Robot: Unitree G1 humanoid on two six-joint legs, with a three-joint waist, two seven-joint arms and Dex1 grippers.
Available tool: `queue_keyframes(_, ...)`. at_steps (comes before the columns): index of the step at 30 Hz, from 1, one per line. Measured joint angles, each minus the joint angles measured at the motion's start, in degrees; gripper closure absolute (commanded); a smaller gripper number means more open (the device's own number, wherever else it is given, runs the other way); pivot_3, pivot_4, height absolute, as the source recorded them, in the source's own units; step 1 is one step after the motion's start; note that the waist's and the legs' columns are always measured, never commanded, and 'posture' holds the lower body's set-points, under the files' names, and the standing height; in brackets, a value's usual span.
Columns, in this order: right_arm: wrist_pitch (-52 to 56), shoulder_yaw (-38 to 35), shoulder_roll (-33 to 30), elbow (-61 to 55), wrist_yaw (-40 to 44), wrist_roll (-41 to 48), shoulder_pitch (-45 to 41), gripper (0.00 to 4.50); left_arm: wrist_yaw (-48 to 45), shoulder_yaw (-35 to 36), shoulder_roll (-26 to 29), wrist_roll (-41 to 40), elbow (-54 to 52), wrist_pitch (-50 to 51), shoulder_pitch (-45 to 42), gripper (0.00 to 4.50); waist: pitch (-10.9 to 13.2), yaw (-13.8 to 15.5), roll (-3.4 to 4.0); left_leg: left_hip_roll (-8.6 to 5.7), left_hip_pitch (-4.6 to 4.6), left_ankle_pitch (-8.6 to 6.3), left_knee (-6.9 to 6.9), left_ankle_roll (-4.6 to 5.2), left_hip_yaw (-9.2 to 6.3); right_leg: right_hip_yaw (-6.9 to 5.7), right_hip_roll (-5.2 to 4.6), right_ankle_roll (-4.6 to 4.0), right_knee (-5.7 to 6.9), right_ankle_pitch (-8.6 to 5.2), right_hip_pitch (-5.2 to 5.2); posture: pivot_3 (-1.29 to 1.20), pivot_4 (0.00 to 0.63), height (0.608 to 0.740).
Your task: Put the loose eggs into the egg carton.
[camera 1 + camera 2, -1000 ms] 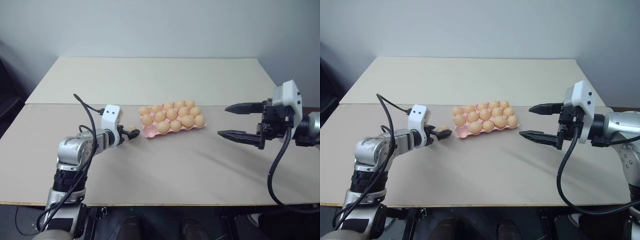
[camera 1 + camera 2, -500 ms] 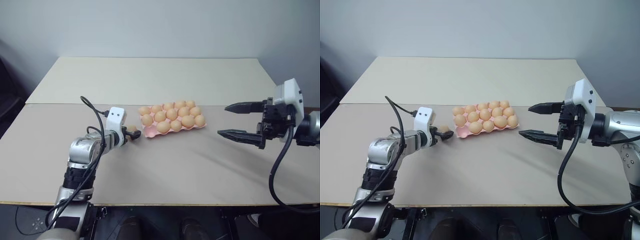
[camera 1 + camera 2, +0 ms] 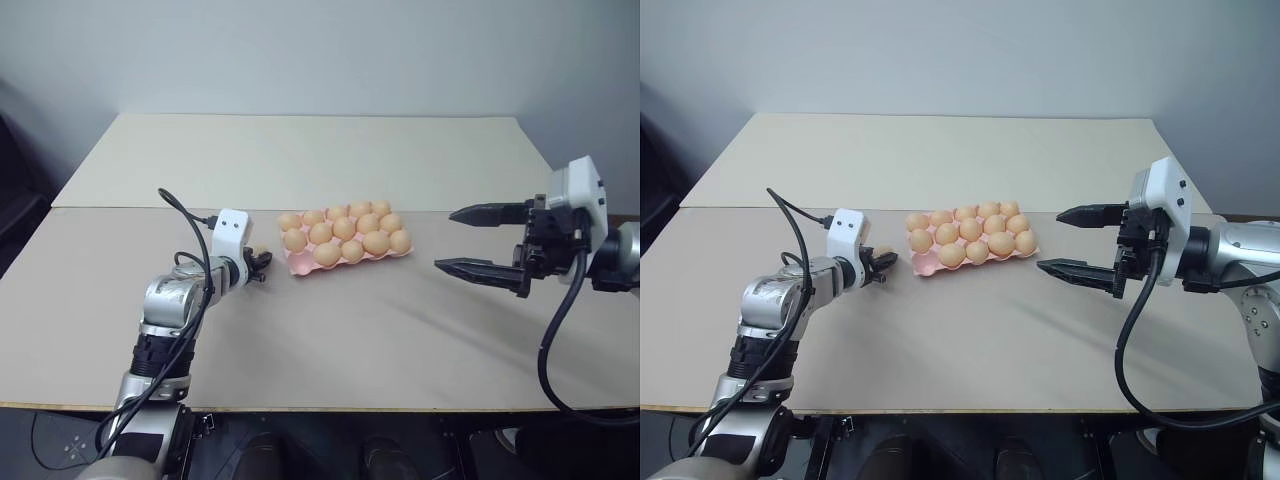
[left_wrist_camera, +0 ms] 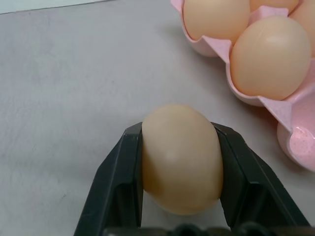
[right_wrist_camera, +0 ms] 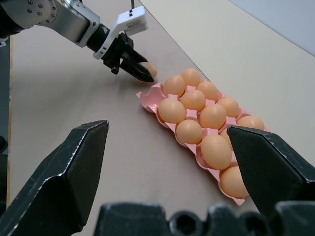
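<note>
egg carton point(image 3: 345, 240) just beside loose egg point(image 4: 181, 158) in left gripper point(image 4: 182, 162).

Egg point(image 4: 181, 157) smooth, faint sheen; egg carton point(image 4: 295, 123) pink moulded plastic, smooth, slightly shiny; table point(image 3: 330, 330) matt beige.

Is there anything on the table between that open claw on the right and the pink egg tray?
Nothing: head views show bare table between right claw and egg tray.
</note>
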Motion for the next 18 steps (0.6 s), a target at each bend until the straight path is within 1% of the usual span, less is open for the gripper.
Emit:
queue_keyframes(3, 0.0, 0.0, 0.0, 0.0, 0.0, 0.0, 0.0, 0.00, 0.0, 0.4, 0.0, 0.0, -0.6, -0.1, 0.7, 2.89, 0.0, 0.0, 0.00, 0.00, 0.00, 0.00, 0.00, 0.00, 0.00, 0.00, 0.00, 0.00, 0.00, 0.00, 0.00, 0.00, 0.150, 0.740)
queue_keyframes(6, 0.0, 0.0, 0.0, 0.0, 0.0, 0.0, 0.0, 0.00, -0.4, 1.7, 0.0, -0.3, -3.5, -1.7, 3.5, 2.91, 0.0, -0.1, 0.00, 0.01, 0.00, 0.01, 0.00, -0.01, 0.00, 0.00, 0.00, 0.00, 0.00, 0.00, 0.00, 0.00, 0.150, 0.740)
queue_keyframes(10, 0.0, 0.0, 0.0, -0.3, 0.0, 0.2, 0.2, 0.00, -3.3, 5.5, 0.1, -2.8, -11.5, -5.9, 8.1, 2.94, 0.0, 0.0, 0.00, 0.02, -0.01, 0.01, 0.00, -0.02, 0.00, 0.00, -0.01, 0.00, 0.00, 0.00, 0.01, 0.00, 0.150, 0.740)
queue_keyframes(12, 0.0, 0.0, 0.0, -0.6, 0.0, 0.3, 0.4, 0.00, -5.1, 8.5, 0.0, -5.0, -15.8, -8.9, 10.1, 2.94, 0.0, 0.0, 0.00, 0.02, 0.01, 0.01, 0.00, -0.02, 0.00, 0.00, -0.01, 0.00, 0.01, 0.00, 0.02, 0.00, 0.150, 0.740)
queue_keyframes(14, 0.0, -0.1, 0.0, -0.6, -0.1, 0.3, 0.7, 0.00, -6.7, 10.1, -0.3, -6.8, -17.9, -11.1, 11.4, 2.94, 0.0, 0.0, 0.01, 0.02, 0.03, 0.01, 0.00, -0.01, 0.00, 0.00, -0.02, 0.00, 0.01, 0.00, 0.04, 0.00, 0.150, 0.740)
queue_keyframes(16, 0.0, -0.1, 0.0, -0.6, -0.1, 0.3, 0.8, 0.00, -8.8, 9.8, -1.3, -7.5, -19.1, -14.7, 13.0, 2.94, 0.0, 0.1, 0.01, 0.00, 0.04, 0.00, 0.00, -0.01, 0.01, 0.00, -0.02, 0.00, 0.00, 0.00, 0.06, 0.00, 0.150, 0.740)
queue_keyframes(18, 0.0, -0.1, 0.0, -0.6, -0.2, 0.3, 0.8, 0.00, -10.3, 8.2, -2.9, -7.4, -19.0, -18.5, 14.6, 2.94, 0.0, 0.1, 0.01, 0.00, 0.04, 0.00, 0.00, -0.01, 0.00, 0.00, -0.02, 0.00, -0.03, 0.00, 0.07, 0.00, 0.150, 0.740)
